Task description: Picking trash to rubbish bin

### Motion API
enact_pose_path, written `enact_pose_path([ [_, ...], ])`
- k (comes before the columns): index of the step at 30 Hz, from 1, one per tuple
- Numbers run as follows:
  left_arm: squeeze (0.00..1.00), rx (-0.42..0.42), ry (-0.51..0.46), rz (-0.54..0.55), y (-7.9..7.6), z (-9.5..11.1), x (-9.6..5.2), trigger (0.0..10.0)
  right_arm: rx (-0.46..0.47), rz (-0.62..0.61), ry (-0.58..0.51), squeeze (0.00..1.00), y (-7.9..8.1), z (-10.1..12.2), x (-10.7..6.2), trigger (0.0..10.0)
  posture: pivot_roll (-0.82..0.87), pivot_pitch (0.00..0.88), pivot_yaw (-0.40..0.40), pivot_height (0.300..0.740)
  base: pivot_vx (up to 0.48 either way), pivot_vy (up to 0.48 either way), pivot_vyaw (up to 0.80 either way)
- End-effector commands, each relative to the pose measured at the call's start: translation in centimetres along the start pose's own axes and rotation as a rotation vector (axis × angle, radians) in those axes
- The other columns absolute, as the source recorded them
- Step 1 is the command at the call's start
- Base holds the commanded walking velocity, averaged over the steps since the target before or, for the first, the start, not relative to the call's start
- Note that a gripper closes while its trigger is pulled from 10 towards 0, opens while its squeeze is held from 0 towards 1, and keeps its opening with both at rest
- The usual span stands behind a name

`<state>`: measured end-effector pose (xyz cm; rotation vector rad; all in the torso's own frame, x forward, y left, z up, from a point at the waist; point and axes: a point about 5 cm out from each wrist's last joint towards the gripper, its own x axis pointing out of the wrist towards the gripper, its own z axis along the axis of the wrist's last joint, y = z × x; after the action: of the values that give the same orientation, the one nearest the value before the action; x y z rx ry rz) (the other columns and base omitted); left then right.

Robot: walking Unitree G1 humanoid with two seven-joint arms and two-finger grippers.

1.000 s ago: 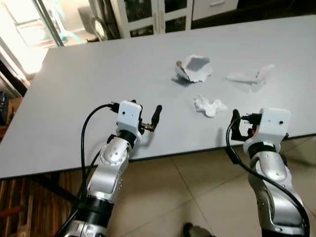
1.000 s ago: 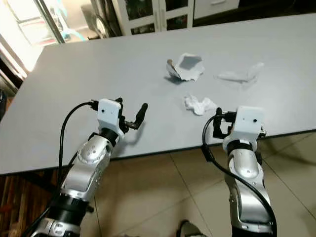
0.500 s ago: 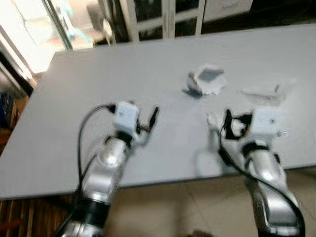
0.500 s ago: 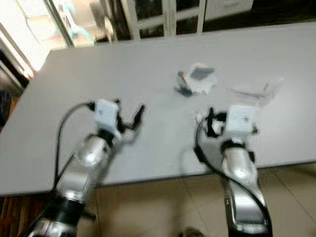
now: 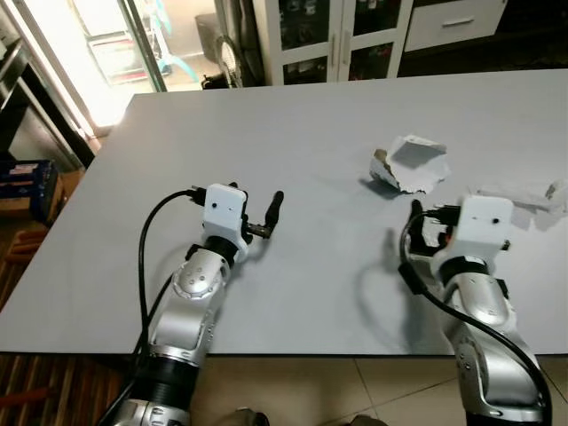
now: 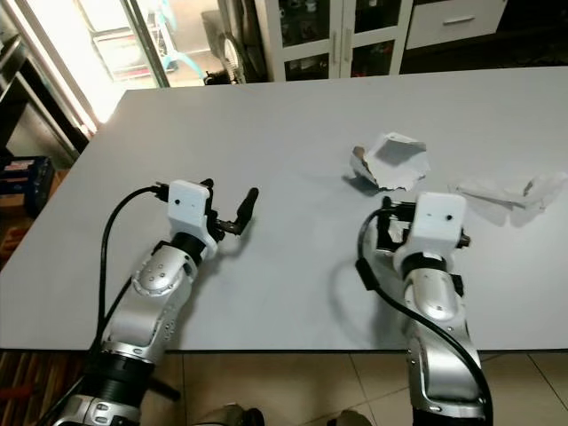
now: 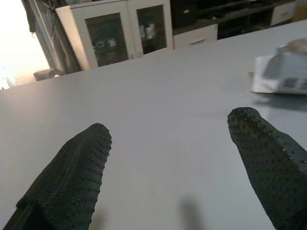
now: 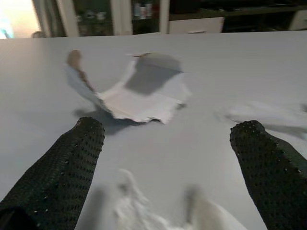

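Grey tabletop (image 5: 293, 133) spreads under both silver arms, which reach forward over its near edge with their wrists level. The left gripper (image 7: 175, 158) hovers above bare table, its two black fingers (image 7: 72, 177) spread wide with nothing between them. The right gripper (image 8: 168, 158) is also wide apart and holds nothing — a crumpled white tissue (image 8: 158, 213) lies on the table just below and between its fingers (image 8: 268, 163), and in the head views the right wrist housing covers most of that tissue. Beyond it sits a torn white paper cup (image 5: 408, 164), lying open on its side, and to the robot's right of that a flat scrap of white wrapper (image 5: 524, 195) rests near the table's far right. White glass-door cabinets (image 5: 342, 35) stand behind the table. Compared with a second ago, the right gripper has come forward from the table edge to the tissue, which then lay well ahead of it — and the whole scene has shifted, so the camera has moved closer over the table; the left arm's pose is much as it was.
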<state>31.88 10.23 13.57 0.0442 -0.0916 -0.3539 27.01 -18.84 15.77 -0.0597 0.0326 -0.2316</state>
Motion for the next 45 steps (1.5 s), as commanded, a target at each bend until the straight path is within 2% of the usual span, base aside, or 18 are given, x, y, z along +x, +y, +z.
enact_pose_path([
  [1,0.0,0.007,0.002,-0.015,-0.2,0.1,0.0,10.0,0.004,-0.014,0.011,0.0,-0.1,0.0,0.0,10.0,-0.17,0.113,0.1,0.74,0.0,0.0,0.0],
  [4,0.0,0.008,0.004,-0.019,-0.2,0.1,0.0,10.0,-0.008,-0.042,0.01,0.0,-0.1,0.0,0.2,10.0,-0.17,0.112,0.102,0.74,0.0,0.0,0.0],
  [6,0.0,0.01,0.007,-0.024,-0.2,0.1,0.0,10.0,0.06,-0.033,0.012,0.0,0.1,-0.1,0.2,10.0,-0.17,0.112,0.102,0.74,0.0,0.0,0.0],
  [7,0.0,0.01,0.007,-0.024,-0.2,0.1,0.0,10.0,0.06,-0.033,0.012,0.0,0.1,-0.1,0.2,10.0,-0.17,0.112,0.102,0.74,0.0,0.0,0.0],
  [8,0.0,0.011,0.009,-0.027,-0.2,0.0,0.0,10.0,0.12,-0.033,0.02,0.0,0.1,-0.1,0.3,10.0,-0.16,0.11,0.104,0.74,0.0,0.0,0.0],
  [10,0.0,0.012,0.011,-0.032,-0.2,0.0,0.0,10.0,0.147,-0.082,0.038,0.0,-0.1,-0.3,0.4,10.0,-0.16,0.11,0.104,0.74,0.0,0.0,0.0],
  [13,0.0,0.013,0.011,-0.033,-0.2,0.0,0.0,10.0,0.147,-0.099,0.043,0.0,-0.2,-0.3,0.4,10.0,-0.16,0.11,0.104,0.74,0.0,0.0,0.0],
  [15,0.0,-0.003,0.007,-0.05,-0.3,0.0,0.0,10.0,0.083,-0.087,0.03,0.0,-0.2,-0.3,0.3,10.0,-0.16,0.111,0.105,0.74,0.0,0.0,0.0],
  [16,0.0,-0.003,0.007,-0.05,-0.3,0.0,0.0,10.0,0.083,-0.087,0.03,0.0,-0.2,-0.3,0.3,10.0,-0.16,0.111,0.105,0.74,0.0,0.0,0.0],
  [17,0.0,-0.005,0.005,-0.065,-0.5,0.1,-0.1,10.0,0.064,-0.106,0.067,0.0,-0.5,-0.8,0.3,10.0,-0.16,0.113,0.106,0.74,0.0,0.0,0.0],
  [24,0.0,-0.001,0.018,-0.072,-0.6,0.0,-0.2,10.0,0.078,-0.098,0.116,0.0,-0.7,-1.5,0.2,10.0,-0.16,0.118,0.11,0.74,0.0,0.0,0.0],
  [29,0.0,0.004,0.026,-0.079,-0.5,0.0,-0.5,10.0,0.112,-0.05,0.164,0.0,0.3,-2.0,0.2,10.0,-0.14,0.139,0.112,0.74,0.0,0.0,0.0],
  [37,0.0,0.013,0.045,-0.076,-0.2,-0.2,-1.1,10.0,0.126,-0.017,0.186,0.0,0.9,-2.1,0.5,10.0,-0.13,0.16,0.113,0.74,0.0,0.0,0.0],
  [39,0.0,0.017,0.052,-0.074,0.0,-0.3,-1.4,10.0,0.138,0.016,0.222,0.0,1.6,-2.7,0.5,10.0,-0.11,0.168,0.115,0.74,0.0,0.0,0.0],
  [45,0.0,0.022,0.052,-0.07,0.2,0.0,-1.4,10.0,0.154,0.041,0.249,0.0,2.5,-3.1,0.4,10.0,-0.1,0.166,0.114,0.74,0.0,0.0,0.0],
])
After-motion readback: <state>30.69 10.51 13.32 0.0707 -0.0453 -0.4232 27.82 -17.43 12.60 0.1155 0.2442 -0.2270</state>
